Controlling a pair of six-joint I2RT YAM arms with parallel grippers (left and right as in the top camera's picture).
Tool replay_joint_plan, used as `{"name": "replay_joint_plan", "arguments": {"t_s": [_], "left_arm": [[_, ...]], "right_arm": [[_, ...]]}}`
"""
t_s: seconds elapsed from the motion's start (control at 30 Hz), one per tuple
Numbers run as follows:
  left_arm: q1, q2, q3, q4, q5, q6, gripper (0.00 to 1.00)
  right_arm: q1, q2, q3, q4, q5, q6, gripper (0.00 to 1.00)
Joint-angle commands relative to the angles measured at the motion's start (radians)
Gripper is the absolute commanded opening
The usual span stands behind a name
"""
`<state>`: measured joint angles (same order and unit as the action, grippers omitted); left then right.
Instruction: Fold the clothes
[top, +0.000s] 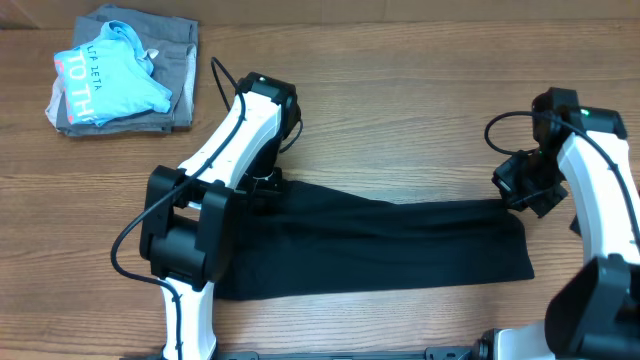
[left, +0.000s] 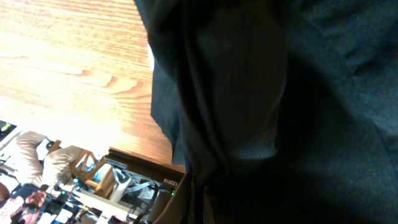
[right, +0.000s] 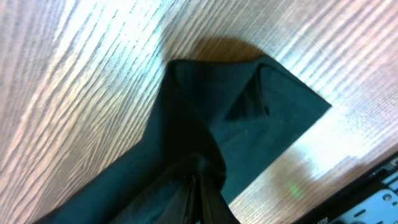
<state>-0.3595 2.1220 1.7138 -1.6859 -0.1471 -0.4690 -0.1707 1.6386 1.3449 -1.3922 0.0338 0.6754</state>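
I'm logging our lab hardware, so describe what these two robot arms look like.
The left arm and right arm have white links, chunky black joint housings and black wrist ends. A thin black cable loops loosely off each.

Wood-grain table (top: 400, 100), black clothes (top: 400, 245) held partly lifted across its near middle, grey folded garment (top: 185, 60) at its far-left corner

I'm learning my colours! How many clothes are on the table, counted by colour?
Black: 1, the black garment stretched between the two arms
Light blue: 1, the light blue shirt in the far corner
Grey: 1, the grey garment lying under the blue one
Total: 3
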Motion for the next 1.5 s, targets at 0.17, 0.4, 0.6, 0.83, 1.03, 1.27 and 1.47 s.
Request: {"name": "replay_joint_plan", "arguments": {"t_s": [0.17,0.4,0.6,0.83,1.03,1.27,1.47], "left_arm": [[-0.003,-0.127,-0.059,-0.005,0.018,0.02,0.1],[-0.003,-0.127,-0.233,0.029,0.009,0.004,0.05],[0.002,-0.127,-0.278,0.062,0.009,-0.01,0.08],[0.001,-0.127,-0.279,0.039,0.019,-0.005,0.14],[-0.002,-0.127,-0.283,-0.005,0.027,0.002,0.33],[-0.002,-0.127,-0.292,-0.005,0.029,0.002,0.57],[-0.002,-0.129,-0.292,-0.001,0.029,0.008,0.58]], "right_arm": [[-0.003,-0.053,-0.019,-0.066,0.025,0.016,0.04],[-0.003,-0.066,-0.106,-0.077,0.036,0.084,0.04],[-0.004,-0.127,-0.164,-0.064,0.036,0.137,0.04],[-0.004,-0.206,-0.169,-0.098,0.061,0.137,0.04],[-0.004,-0.206,-0.239,-0.075,0.1,0.183,0.04],[-0.004,-0.206,-0.306,-0.034,0.1,0.182,0.21],[-0.008,-0.208,-0.3,-0.028,0.093,0.182,0.29]]}}
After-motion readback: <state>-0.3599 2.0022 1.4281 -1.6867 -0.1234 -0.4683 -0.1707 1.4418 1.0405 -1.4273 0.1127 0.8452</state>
